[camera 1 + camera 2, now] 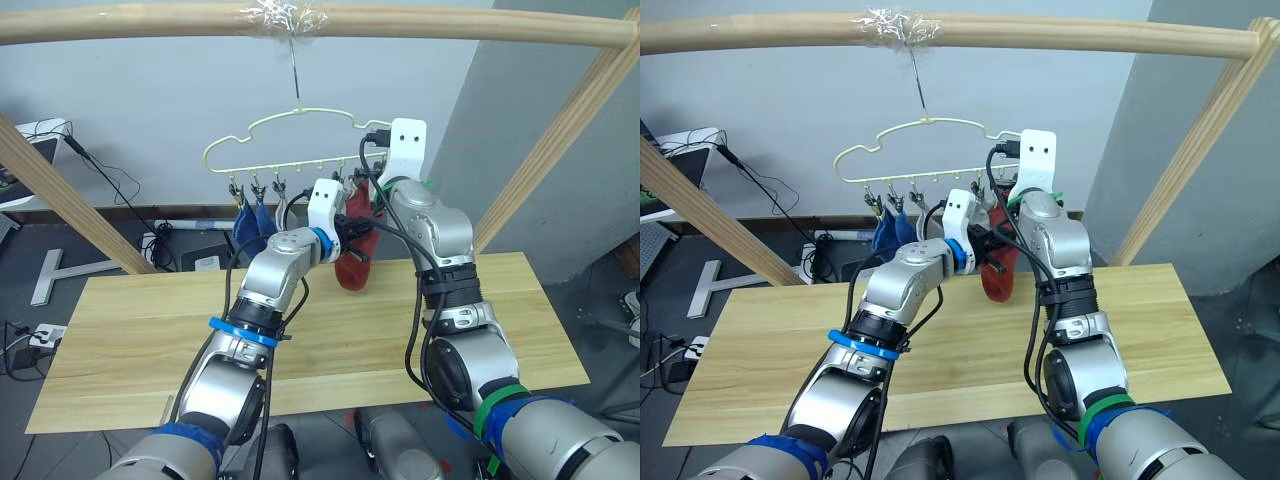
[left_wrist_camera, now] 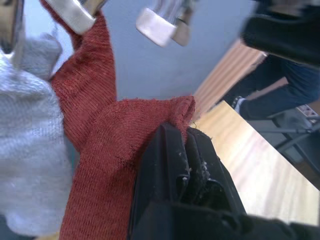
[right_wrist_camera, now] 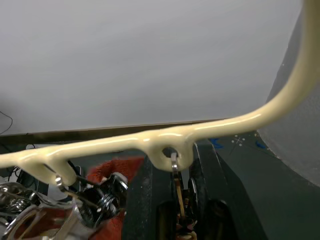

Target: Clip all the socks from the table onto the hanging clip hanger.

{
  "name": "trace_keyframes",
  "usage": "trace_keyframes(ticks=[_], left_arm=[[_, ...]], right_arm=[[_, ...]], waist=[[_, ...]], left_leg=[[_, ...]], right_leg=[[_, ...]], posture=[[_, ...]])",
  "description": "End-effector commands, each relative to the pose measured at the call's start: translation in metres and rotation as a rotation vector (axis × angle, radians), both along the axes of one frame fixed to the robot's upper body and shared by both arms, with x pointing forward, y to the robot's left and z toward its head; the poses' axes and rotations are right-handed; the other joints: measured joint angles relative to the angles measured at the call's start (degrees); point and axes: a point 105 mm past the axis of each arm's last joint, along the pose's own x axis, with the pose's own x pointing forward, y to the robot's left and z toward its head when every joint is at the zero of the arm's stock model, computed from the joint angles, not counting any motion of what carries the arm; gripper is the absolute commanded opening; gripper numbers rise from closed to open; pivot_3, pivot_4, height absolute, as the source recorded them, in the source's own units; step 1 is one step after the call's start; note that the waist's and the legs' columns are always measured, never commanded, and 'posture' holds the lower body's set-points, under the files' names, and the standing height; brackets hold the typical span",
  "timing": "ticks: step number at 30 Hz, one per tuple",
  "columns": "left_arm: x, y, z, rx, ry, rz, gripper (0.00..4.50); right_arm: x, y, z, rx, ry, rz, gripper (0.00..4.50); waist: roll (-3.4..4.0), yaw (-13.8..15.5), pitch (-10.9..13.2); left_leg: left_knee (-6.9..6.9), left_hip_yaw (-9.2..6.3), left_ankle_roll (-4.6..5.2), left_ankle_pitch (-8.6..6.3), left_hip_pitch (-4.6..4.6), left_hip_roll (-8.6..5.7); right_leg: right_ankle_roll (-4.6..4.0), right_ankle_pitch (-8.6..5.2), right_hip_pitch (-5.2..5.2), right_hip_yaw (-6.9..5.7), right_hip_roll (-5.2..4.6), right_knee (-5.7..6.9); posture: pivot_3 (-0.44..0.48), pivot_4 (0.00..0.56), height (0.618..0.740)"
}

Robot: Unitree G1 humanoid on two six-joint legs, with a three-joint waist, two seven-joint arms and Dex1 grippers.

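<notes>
In the left eye view we find the left gripper (image 1: 352,228) raised at the clip hanger's (image 1: 262,133) bottom bar, pressed against a rust-red sock (image 1: 352,266) that hangs lengthwise downward, toe low, above the far edge of the table (image 1: 130,340); the right gripper (image 1: 372,188) sits just beside it at the bar's right end. The hanger is thin pale yellow wire with a cloud-shaped outline, hung by a metal hook from a round wooden pole (image 1: 150,22). Two blue socks (image 1: 250,226) hang long and limp from clips nearer the left. The table is light plank wood with visible grain. In the left wrist view the black fingers (image 2: 165,165) are closed, pinching a fold of the coarse red knit, with a soft light grey sock (image 2: 27,145) alongside and silver clips (image 2: 160,22) above. In the right wrist view the right gripper's fingers (image 3: 150,200) flank a wire clip (image 3: 176,185) hanging under the glossy bar; they are nearly closed on it.
</notes>
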Motion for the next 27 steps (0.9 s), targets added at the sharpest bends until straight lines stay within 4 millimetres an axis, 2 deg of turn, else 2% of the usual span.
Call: trace_keyframes(ticks=[1,7,15,27], left_arm=[[0.010,-0.001,0.020,-0.029,-0.082,0.042,0.04],[0.017,-0.003,0.027,-0.068,-0.099,0.071,0.04],[0.015,-0.013,0.039,-0.113,-0.105,0.045,0.04],[0.013,-0.017,0.046,-0.150,-0.104,0.049,0.04]], right_arm=[[-0.003,0.001,0.026,0.020,-0.078,0.001,0.04],[-0.003,0.000,0.026,0.017,-0.079,-0.002,0.04],[-0.004,-0.001,0.026,0.018,-0.079,-0.009,0.04],[-0.004,-0.002,0.024,0.017,-0.075,-0.012,0.04]], waist=[[0.00,0.0,0.0],[0.00,-0.2,0.0],[0.00,-0.3,0.0],[0.00,-1.5,0.0]], left_leg=[[0.00,0.01,0.00,0.00,0.00,0.00],[0.00,0.01,0.00,0.00,-0.03,0.00],[-0.02,0.01,0.00,0.00,-0.04,-0.01],[-0.01,0.00,0.00,0.00,-0.04,-0.01]], right_leg=[[0.00,0.00,0.00,0.01,0.00,-0.01],[0.01,0.00,0.00,-0.01,0.00,-0.04],[0.02,0.00,0.00,-0.02,0.00,-0.07],[0.02,0.00,0.00,-0.02,0.00,-0.06]], posture=[[-0.299,0.191,0.740],[-0.299,0.191,0.740],[-0.299,0.191,0.740],[-0.313,0.185,0.740]])
